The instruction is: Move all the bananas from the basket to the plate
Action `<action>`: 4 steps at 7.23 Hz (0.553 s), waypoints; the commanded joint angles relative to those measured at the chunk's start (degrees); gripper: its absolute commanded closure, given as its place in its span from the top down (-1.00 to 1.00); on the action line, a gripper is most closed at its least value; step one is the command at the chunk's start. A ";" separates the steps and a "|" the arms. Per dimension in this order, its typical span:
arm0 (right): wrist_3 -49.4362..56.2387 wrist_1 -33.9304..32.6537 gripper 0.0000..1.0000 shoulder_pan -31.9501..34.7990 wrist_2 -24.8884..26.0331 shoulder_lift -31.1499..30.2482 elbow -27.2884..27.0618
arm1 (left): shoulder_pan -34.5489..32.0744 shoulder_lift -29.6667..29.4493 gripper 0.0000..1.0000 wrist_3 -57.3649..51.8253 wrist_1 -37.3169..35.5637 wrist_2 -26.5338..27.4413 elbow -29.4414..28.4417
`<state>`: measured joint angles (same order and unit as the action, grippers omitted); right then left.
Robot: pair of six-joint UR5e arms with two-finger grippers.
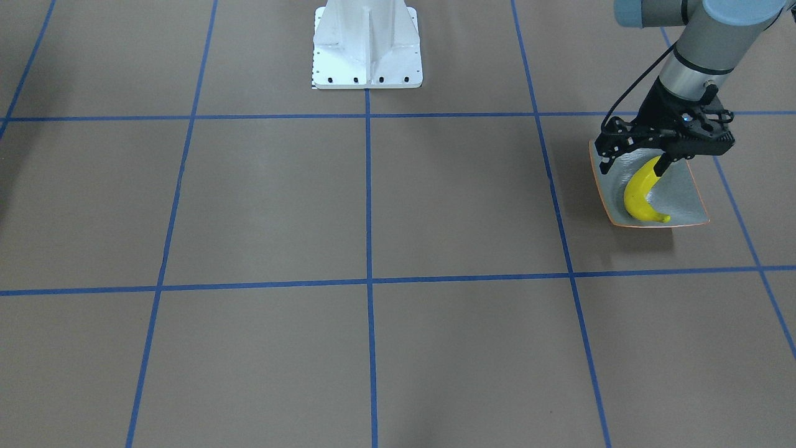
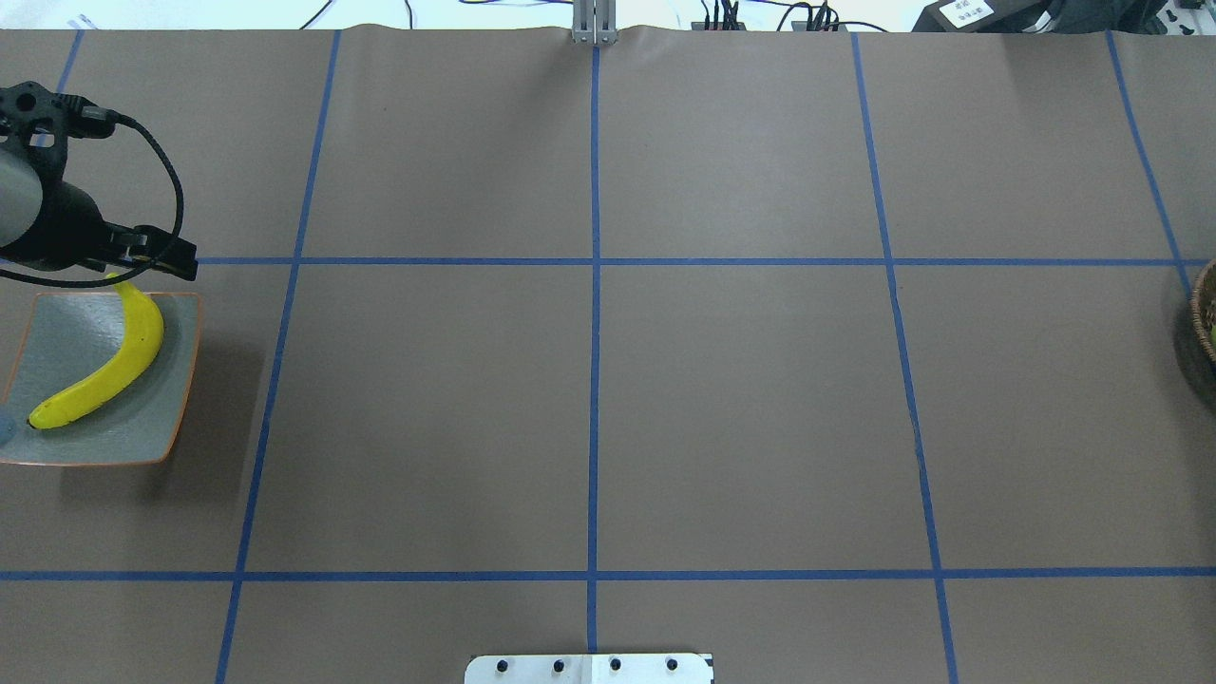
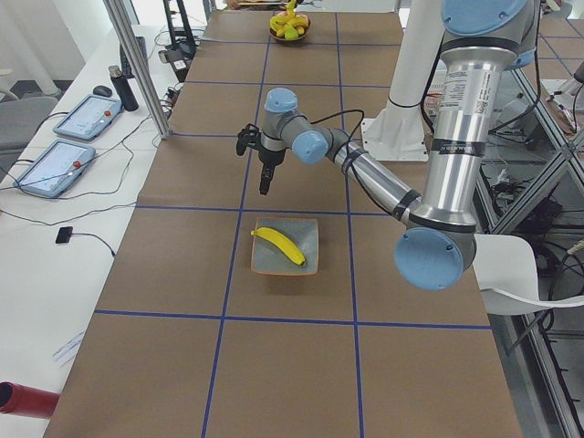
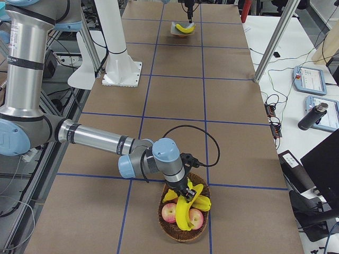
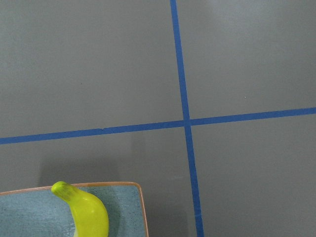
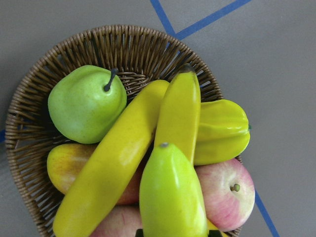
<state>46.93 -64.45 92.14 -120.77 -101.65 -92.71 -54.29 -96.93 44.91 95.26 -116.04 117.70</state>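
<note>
One yellow banana (image 2: 104,375) lies diagonally on the grey-green plate (image 2: 171,399) at the table's far left. My left gripper (image 1: 634,163) hangs open above the plate's far edge, clear of that banana (image 1: 640,196). At the far right, the wicker basket (image 6: 29,108) holds two more bananas. My right gripper (image 6: 176,232) is above the basket (image 4: 164,222). Its dark fingertips (image 6: 139,232) show at both sides of the nearest banana (image 6: 170,192), which they clasp. A long banana (image 6: 113,168) and another banana (image 6: 180,118) lie below it.
The basket also holds a green pear (image 6: 86,101), a yellow starfruit (image 6: 222,131) and red apples (image 6: 222,192). The white robot base (image 1: 367,43) stands mid-table at the robot's edge. Brown paper with blue tape lines stretches between plate and basket.
</note>
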 commanded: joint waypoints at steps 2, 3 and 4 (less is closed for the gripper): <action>0.09 -9.27 -1.00 2.52 0.00 0.05 -7.12 | 0.06 0.16 1.00 0.00 0.10 -0.15 0.16; 0.00 -9.90 -1.00 3.22 -0.08 0.66 -7.31 | 0.06 0.16 1.00 0.00 0.10 -0.15 0.08; -0.61 -13.47 -1.00 4.18 0.00 3.54 -7.40 | 0.15 0.16 1.00 0.09 0.10 -0.15 -0.01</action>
<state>46.84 -74.45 95.24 -120.80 -100.59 -99.64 -54.21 -96.77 44.93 95.35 -116.18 117.78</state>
